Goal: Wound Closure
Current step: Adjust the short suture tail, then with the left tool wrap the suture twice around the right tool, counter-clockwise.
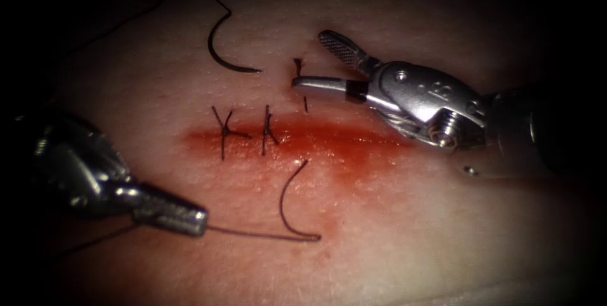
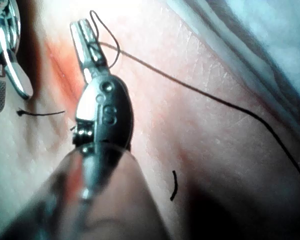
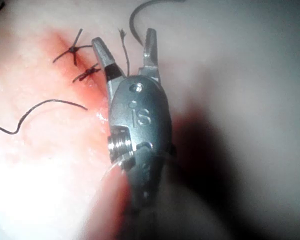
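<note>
The left tool (image 1: 183, 216) lay low on the left of the endoscope view, below the cut (image 1: 297, 138), its jaws closed on the thread (image 1: 253, 232). From the jaws the thread ran rightward across the tissue (image 1: 392, 230), then turned in a tight bend and curved up toward the cut. In the left wrist view the same tool (image 2: 85, 37) gripped the thread (image 2: 190, 87) near its tip, with a small loop standing just beyond the jaws and a long strand trailing away over the tissue.

The right tool (image 1: 316, 62) came in from the right above the cut with its jaws spread wide and holding nothing. Between them stood a short upright cut end of thread (image 1: 298, 64), and the right wrist view showed that tuft (image 3: 123, 40) in the gap of the open tool (image 3: 125, 47) without either jaw touching it.

The curved needle (image 1: 224, 56) lay free on the tissue above the cut, left of the right tool's tips, not in the tissue and held by neither tool; its thread led away up and to the left.

Two tied stitches (image 1: 246, 132) crossed the left part of the cut, their ends sticking out. Red fluid (image 1: 341, 148) stained the tissue along the cut and below it.
</note>
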Controlling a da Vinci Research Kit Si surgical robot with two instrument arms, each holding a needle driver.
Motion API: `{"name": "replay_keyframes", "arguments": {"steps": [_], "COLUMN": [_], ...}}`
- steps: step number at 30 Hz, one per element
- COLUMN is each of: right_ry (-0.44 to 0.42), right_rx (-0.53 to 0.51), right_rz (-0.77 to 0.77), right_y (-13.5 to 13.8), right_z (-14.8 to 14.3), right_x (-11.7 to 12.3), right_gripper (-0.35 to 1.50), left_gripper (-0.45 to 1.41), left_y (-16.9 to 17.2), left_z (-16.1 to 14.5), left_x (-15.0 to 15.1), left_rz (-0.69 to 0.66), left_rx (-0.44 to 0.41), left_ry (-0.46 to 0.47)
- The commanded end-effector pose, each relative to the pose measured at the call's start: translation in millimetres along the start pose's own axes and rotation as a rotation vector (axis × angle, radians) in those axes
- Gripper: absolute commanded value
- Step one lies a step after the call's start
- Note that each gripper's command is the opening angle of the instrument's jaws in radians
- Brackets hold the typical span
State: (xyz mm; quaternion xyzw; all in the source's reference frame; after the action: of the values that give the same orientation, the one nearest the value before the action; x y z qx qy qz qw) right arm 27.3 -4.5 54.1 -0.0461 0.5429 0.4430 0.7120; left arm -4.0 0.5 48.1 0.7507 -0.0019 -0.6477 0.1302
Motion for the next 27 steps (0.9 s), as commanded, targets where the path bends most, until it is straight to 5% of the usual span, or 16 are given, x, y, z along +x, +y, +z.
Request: {"name": "replay_keyframes", "arguments": {"steps": [1, 3, 7, 10, 11, 12, 16, 23, 27], "right_ry": [0.019, 0.128, 0.071, -0.010, -0.010, -0.025, -0.034, -0.043, 0.077], "right_rx": [0.001, 0.002, 0.029, 0.094, 0.094, 0.135, 0.169, 0.491, 0.632], "right_rz": [-0.026, -0.097, -0.354, -0.562, -0.562, -0.565, -0.516, -0.475, -0.422], "right_y": [0.3, 0.9, 0.0, -2.5, -2.5, -3.4, -5.1, -7.8, -8.8], "right_z": [-0.2, -2.0, -3.0, -2.5, -2.5, -2.2, -0.7, 2.6, 4.2], "right_x": [0.0, 1.5, 3.2, 2.4, 2.4, 1.8, 0.1, -3.4, -5.2], "right_gripper": [1.47, 1.47, 1.45, 0.76, 0.76, -0.25, -0.35, -0.35, -0.35], "left_gripper": [-0.45, -0.45, -0.45, -0.45, -0.45, -0.45, -0.45, -0.45, -0.45], "left_y": [-0.3, -0.9, -1.4, -2.5, -2.5, -2.9, -5.3, -8.8, -10.7], "left_z": [0.5, 0.9, 1.3, 1.8, 1.8, 1.8, 1.6, 2.2, 1.3], "left_x": [-0.5, -0.1, -0.4, -0.5, -0.5, -0.5, -0.6, -2.1, -5.0], "left_rz": [0.001, 0.008, 0.017, 0.026, 0.026, 0.028, 0.036, 0.044, 0.057], "left_rx": [0.003, 0.008, -0.005, -0.023, -0.023, -0.025, -0.035, -0.036, -0.026], "left_ry": [0.000, -0.003, -0.008, -0.011, -0.011, -0.007, -0.007, 0.026, 0.026]}}
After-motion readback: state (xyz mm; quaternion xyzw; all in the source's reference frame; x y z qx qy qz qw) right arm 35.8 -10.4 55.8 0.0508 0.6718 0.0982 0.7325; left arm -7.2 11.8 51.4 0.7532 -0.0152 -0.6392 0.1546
